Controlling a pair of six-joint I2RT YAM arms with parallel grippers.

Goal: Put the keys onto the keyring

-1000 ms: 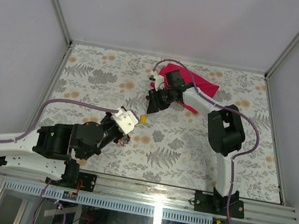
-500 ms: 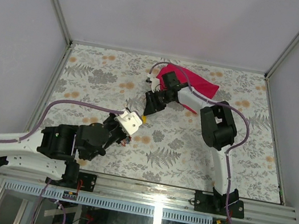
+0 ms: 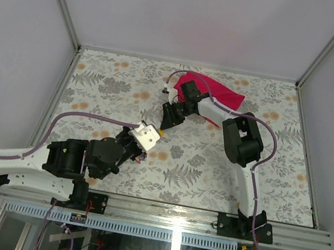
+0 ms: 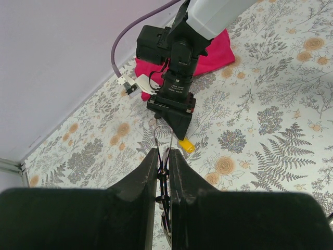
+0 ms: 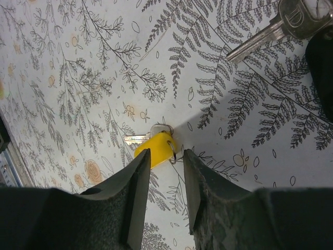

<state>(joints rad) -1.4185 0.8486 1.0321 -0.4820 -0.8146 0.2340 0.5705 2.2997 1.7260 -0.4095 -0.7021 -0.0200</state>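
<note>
Beneath the released right end effector [image 5: 165, 157], yellow key [image 5: 154, 146] half-hidden; left end effector [image 4: 163, 156] clenched, seemingly on keyring [image 4: 163, 126].

Black left gripper [image 4: 163, 152] pinches the thin silver keyring [image 4: 164, 126], whose loop stands up past the fingertips; just beyond, the right gripper [image 4: 179, 133] points down at the floral table [image 4: 270, 156], tips beside a yellow key [image 4: 186, 146], with a magenta cloth [image 4: 216, 52] behind.

Logged left arm stretched high and forward, left gripper [image 4: 164, 156] pinched nearly closed. Logged right arm folded at elbow, wrist tipped downward, right gripper [image 5: 166, 155] with jaws a little apart.
</note>
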